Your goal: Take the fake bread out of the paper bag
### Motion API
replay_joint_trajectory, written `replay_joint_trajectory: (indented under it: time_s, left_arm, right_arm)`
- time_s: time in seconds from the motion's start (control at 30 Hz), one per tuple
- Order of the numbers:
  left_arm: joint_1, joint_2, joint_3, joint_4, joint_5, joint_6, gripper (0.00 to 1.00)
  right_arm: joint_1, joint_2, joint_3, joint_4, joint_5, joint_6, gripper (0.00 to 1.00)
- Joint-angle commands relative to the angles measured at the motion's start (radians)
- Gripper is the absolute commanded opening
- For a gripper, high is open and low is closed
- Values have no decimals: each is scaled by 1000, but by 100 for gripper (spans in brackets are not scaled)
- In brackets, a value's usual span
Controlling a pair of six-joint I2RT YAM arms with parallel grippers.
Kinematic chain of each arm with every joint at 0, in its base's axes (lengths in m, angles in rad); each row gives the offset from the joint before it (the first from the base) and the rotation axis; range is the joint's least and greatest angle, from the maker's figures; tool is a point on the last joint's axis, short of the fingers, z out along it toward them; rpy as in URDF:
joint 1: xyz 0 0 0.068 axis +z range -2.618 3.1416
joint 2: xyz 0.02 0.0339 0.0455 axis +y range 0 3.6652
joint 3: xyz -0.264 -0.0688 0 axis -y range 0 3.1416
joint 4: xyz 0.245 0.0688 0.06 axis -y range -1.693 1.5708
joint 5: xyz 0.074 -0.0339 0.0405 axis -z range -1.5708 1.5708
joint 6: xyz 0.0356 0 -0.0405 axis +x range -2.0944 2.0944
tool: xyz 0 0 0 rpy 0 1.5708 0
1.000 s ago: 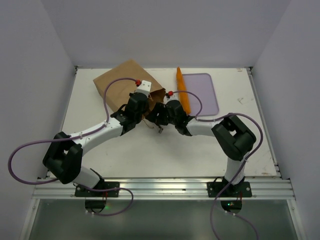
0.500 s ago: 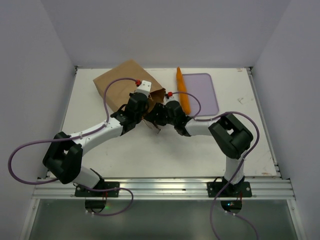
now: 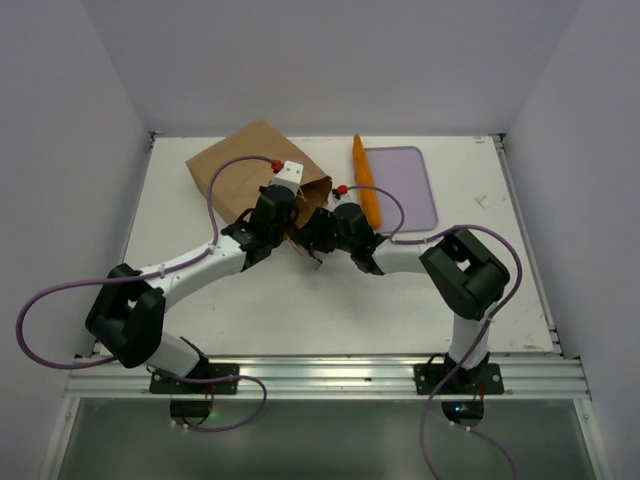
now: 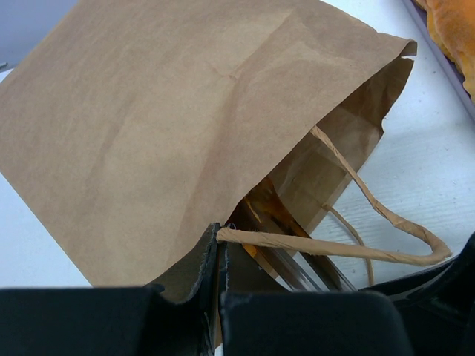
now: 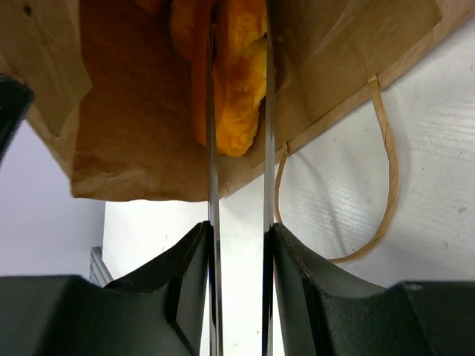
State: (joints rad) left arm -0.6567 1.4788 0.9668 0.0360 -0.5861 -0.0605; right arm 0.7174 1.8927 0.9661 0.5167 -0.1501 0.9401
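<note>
The brown paper bag [image 3: 240,165] lies flat at the back left, its mouth facing right. My left gripper [image 4: 220,237] is shut on the bag's cord handle [image 4: 326,248] at the upper lip, holding the mouth open. My right gripper [image 5: 239,233] is shut on long metal tongs [image 5: 213,148]. Both tong blades reach into the bag [image 5: 126,111] and lie on either side of a glossy orange fake bread [image 5: 237,89]. In the top view the two grippers meet at the bag mouth, left gripper [image 3: 292,222] and right gripper [image 3: 318,232]. Orange bread [image 4: 263,204] shows inside the bag.
A lavender tray [image 3: 405,190] sits right of the bag, with one long orange loaf [image 3: 365,190] along its left edge. The bag's second handle [image 5: 390,170] loops loose on the white table [image 3: 300,310]. Grey walls close in the back and sides.
My right gripper has pushed a little left toward the bag mouth and squeezed the tong blades closer together. The left arm has stayed put.
</note>
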Motion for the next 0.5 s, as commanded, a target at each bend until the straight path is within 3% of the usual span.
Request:
replay_joint_trajectory:
  time_s: [0.0, 0.47]
  left_arm:
    - [3, -25, -10, 47, 2, -16, 0]
    - [5, -5, 4, 36, -12, -18, 0]
  right_arm:
    - [-7, -93, -17, 54, -12, -6, 16]
    - [-24, -302, -185, 19, -31, -29, 12]
